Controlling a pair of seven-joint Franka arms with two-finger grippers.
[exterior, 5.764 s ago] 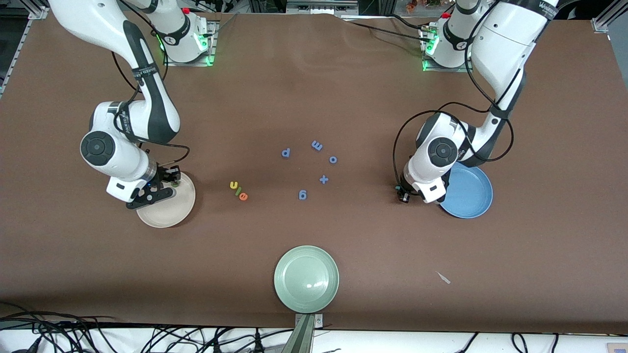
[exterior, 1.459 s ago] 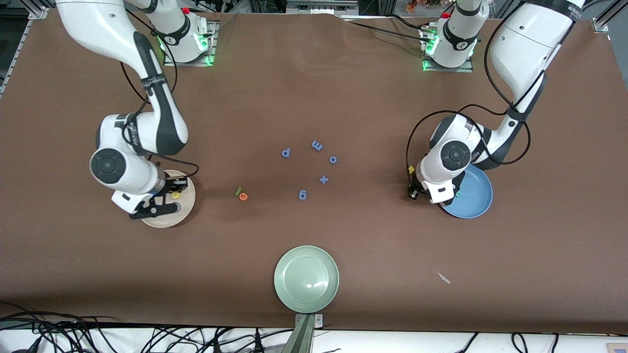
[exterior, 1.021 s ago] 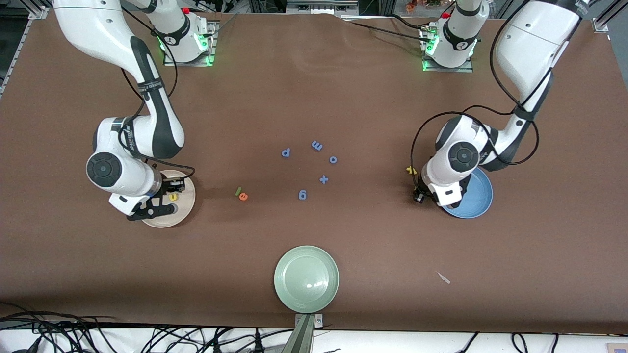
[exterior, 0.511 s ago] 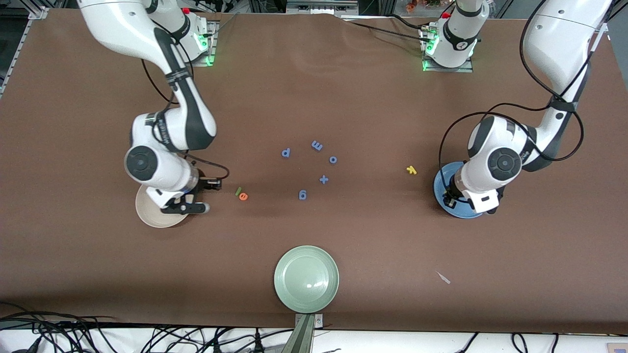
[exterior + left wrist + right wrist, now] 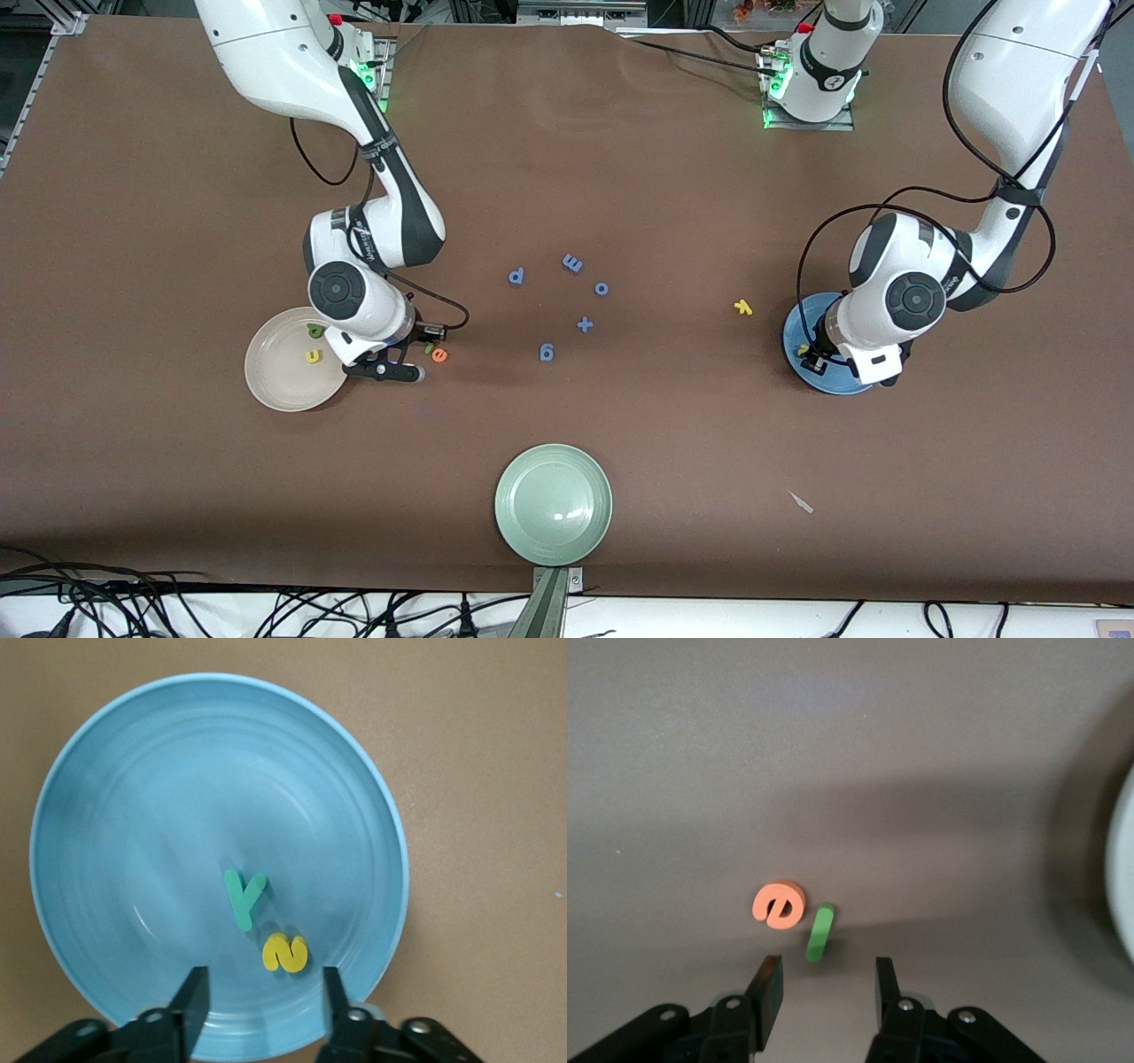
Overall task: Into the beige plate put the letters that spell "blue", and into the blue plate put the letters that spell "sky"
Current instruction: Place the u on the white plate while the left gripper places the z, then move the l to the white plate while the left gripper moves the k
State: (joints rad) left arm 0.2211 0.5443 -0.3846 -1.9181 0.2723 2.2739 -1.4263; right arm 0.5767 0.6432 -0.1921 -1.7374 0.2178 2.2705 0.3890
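Observation:
The beige plate [image 5: 282, 383] holds the dark green b [image 5: 314, 330] and yellow u [image 5: 312, 356]. My right gripper [image 5: 412, 352] is open just above the table, next to the thin green l [image 5: 820, 932] and orange e [image 5: 778, 904]; nothing is between its fingers [image 5: 769, 985]. My left gripper [image 5: 261, 994] is open over the blue plate [image 5: 177, 797], where the teal y [image 5: 244, 896] and yellow s [image 5: 285, 952] lie. The yellow k [image 5: 742, 307] lies on the table beside the blue plate [image 5: 831, 383], toward the table's middle.
Blue letters p [image 5: 516, 276], m [image 5: 572, 263], o [image 5: 601, 288], a plus [image 5: 585, 324] and a 9-like one [image 5: 547, 353] lie mid-table. A pale green plate [image 5: 554, 503] sits near the front edge, a small pale scrap [image 5: 802, 502] toward the left arm's end.
My right arm left the beige plate and came over beside the l and e. My left gripper moved over the blue plate and opened; the yellow s now lies in it.

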